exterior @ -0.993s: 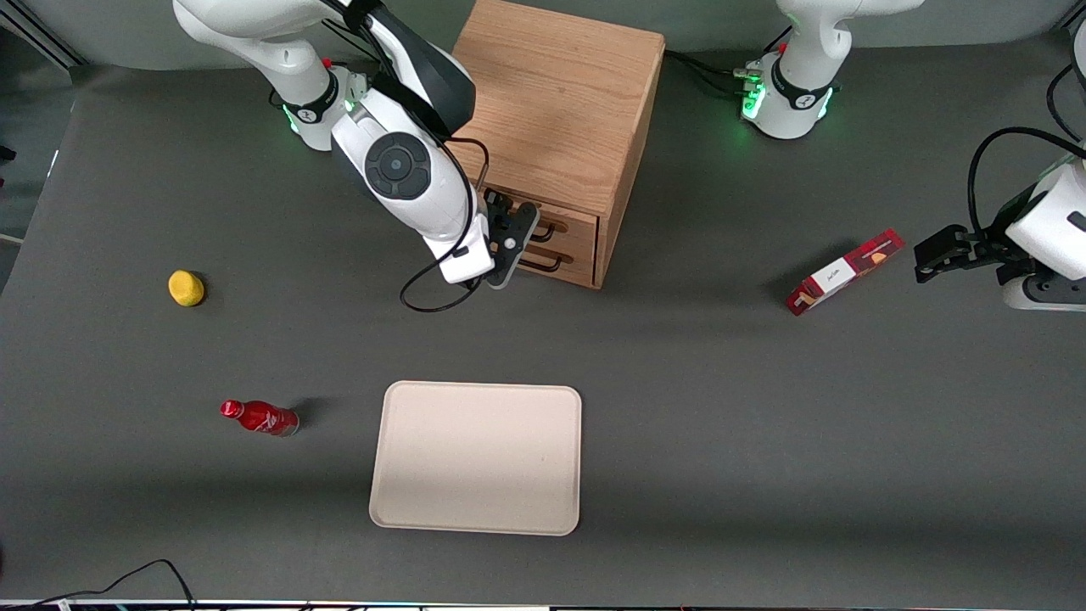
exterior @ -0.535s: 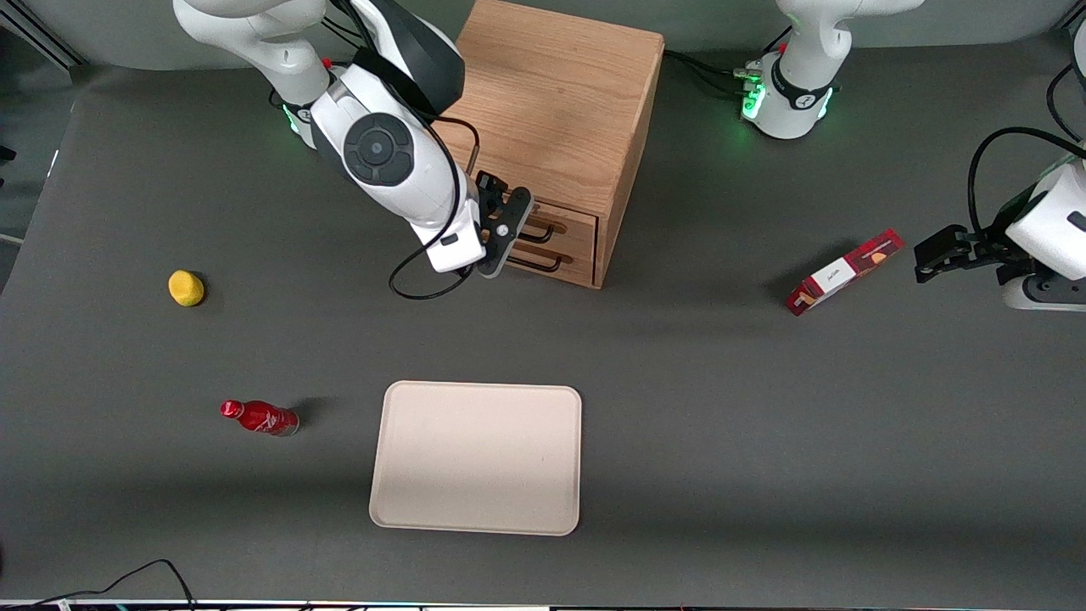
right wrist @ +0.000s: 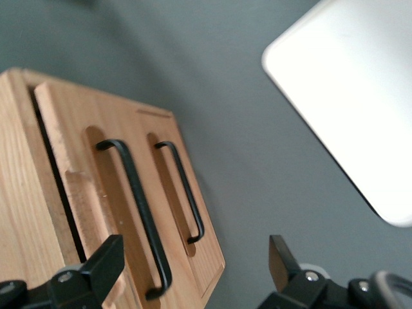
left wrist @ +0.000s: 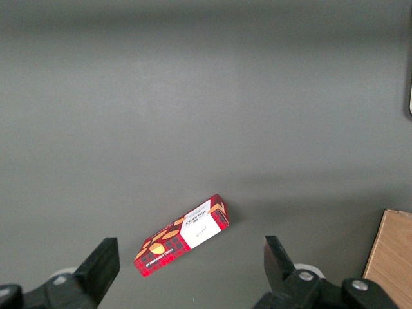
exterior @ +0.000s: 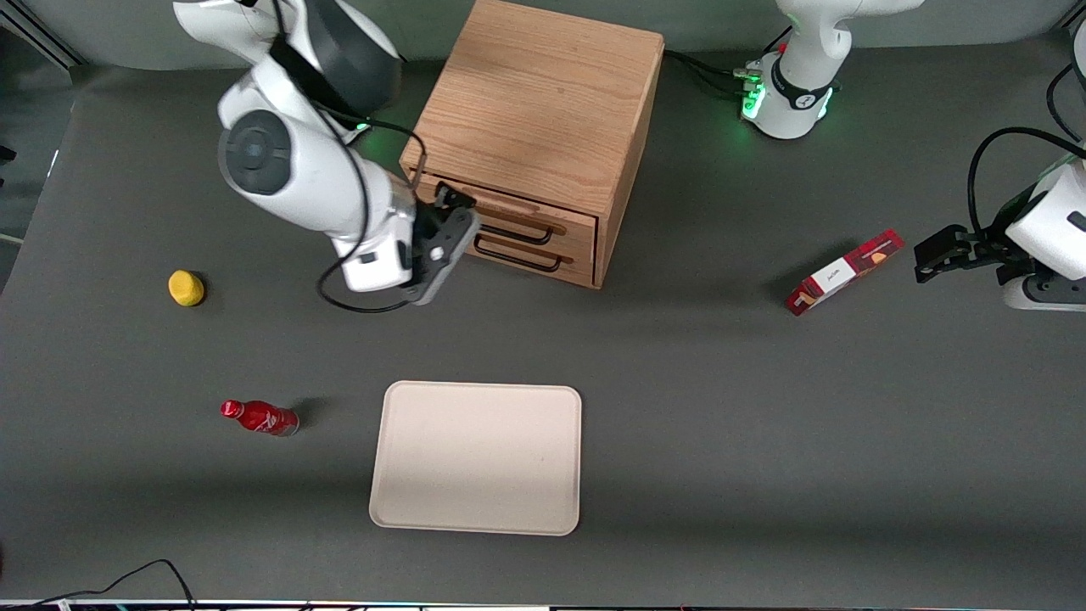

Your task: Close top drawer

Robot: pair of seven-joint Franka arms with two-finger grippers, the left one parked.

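Two handles on the cabinet (exterior: 543, 119) front, top drawer (exterior: 509, 212) looking nearly flush already. Gripper (exterior: 441, 246) spread, empty, just off the front toward the working arm's end. Better to push square on the raised strip, slow and level, no grabbing needed.

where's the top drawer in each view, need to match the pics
Front view: the top drawer is the upper front of the oak cabinet, with the right arm's tool beside it, toward the working arm's end.
Right wrist view: the top drawer, with the longer black handle.
Left wrist view: not in it; only a cabinet corner.
Shared landmark: the cabinet.
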